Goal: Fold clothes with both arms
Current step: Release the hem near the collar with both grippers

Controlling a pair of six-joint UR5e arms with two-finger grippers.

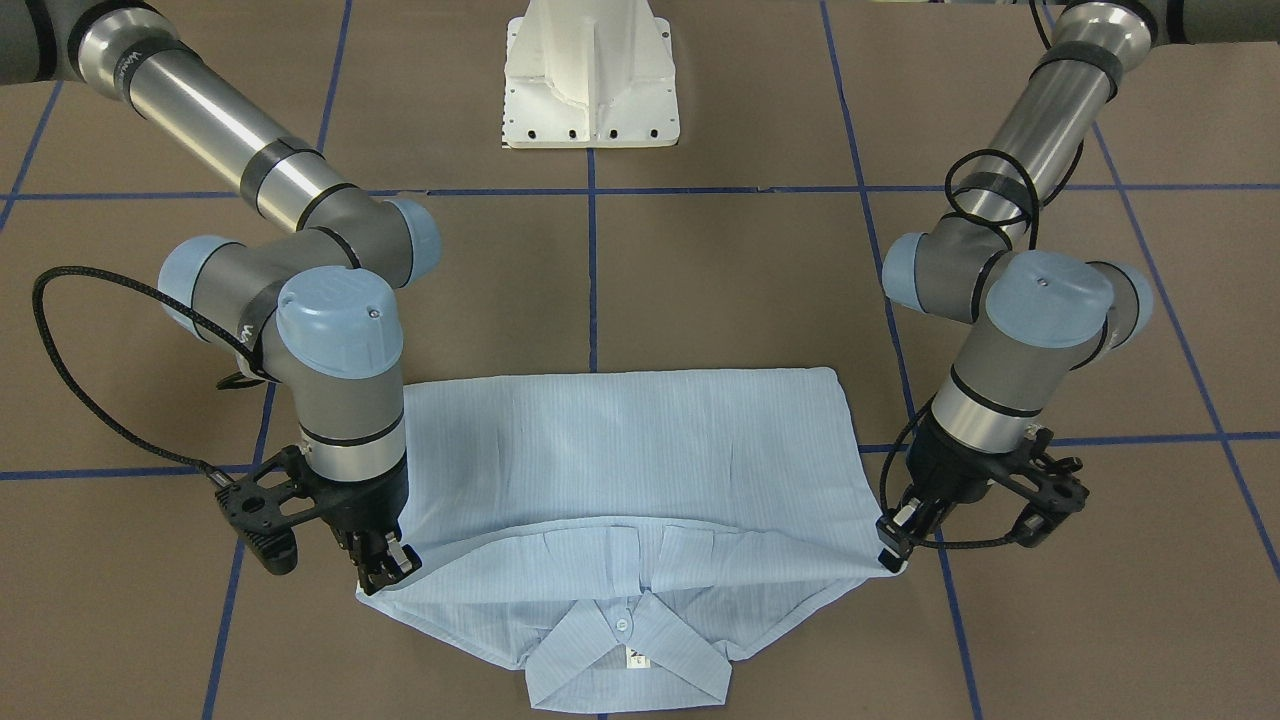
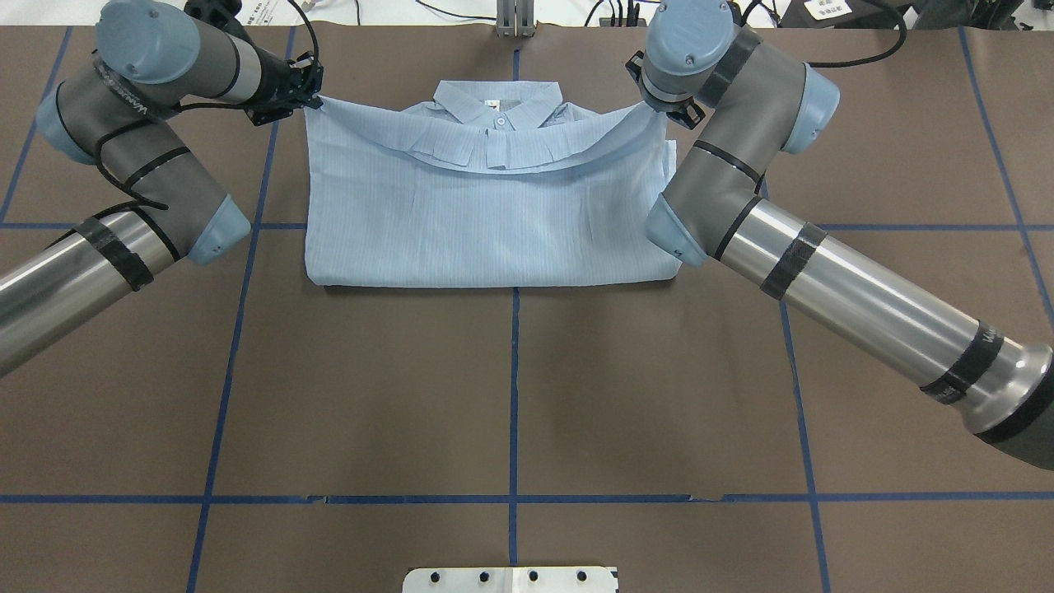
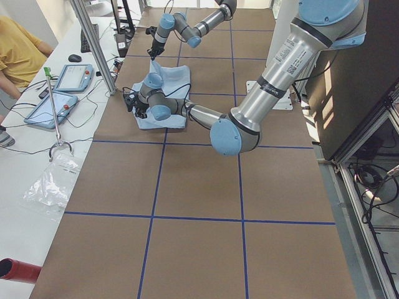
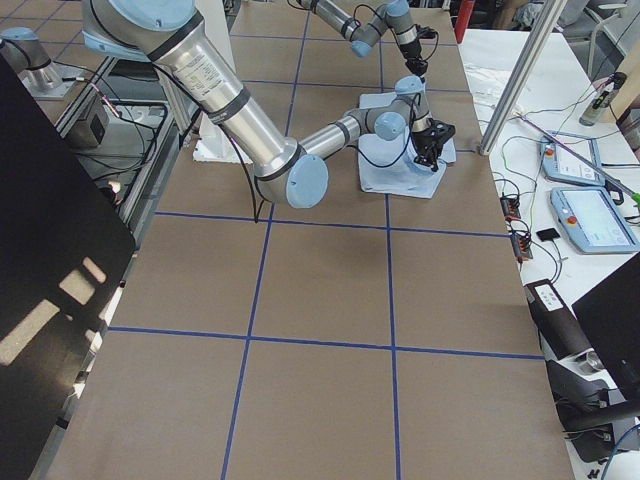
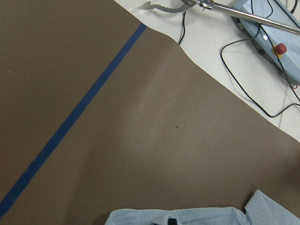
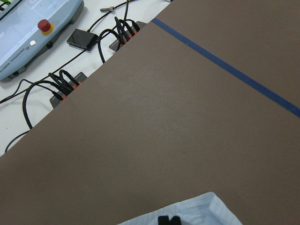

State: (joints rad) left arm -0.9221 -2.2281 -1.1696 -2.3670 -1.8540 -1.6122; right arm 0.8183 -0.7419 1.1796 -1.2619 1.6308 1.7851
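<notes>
The pale-blue striped shirt [image 2: 486, 214] lies on the brown table, doubled over, its collar [image 2: 498, 103] at the far edge from the robot. A folded edge [image 1: 640, 545] hangs slack just short of the collar [image 1: 625, 650], strung between both grippers. My left gripper [image 2: 309, 100] is shut on that edge's right corner, as seen from the front [image 1: 893, 545]. My right gripper [image 1: 385, 568] pinches the other corner, which in the overhead view sits under the wrist [image 2: 659, 111]. Each wrist view shows only a strip of shirt fabric [image 5: 187, 216] [image 6: 187, 213] at its bottom edge.
The white pedestal base [image 1: 590, 80] stands at the robot's side of the table. Blue tape lines [image 2: 515, 395] grid the brown surface. Beyond the far edge lies a white bench with teach pendants [image 3: 72, 78], cables and a metal pole [image 3: 93, 43]; a person in yellow [image 3: 19, 50] sits there.
</notes>
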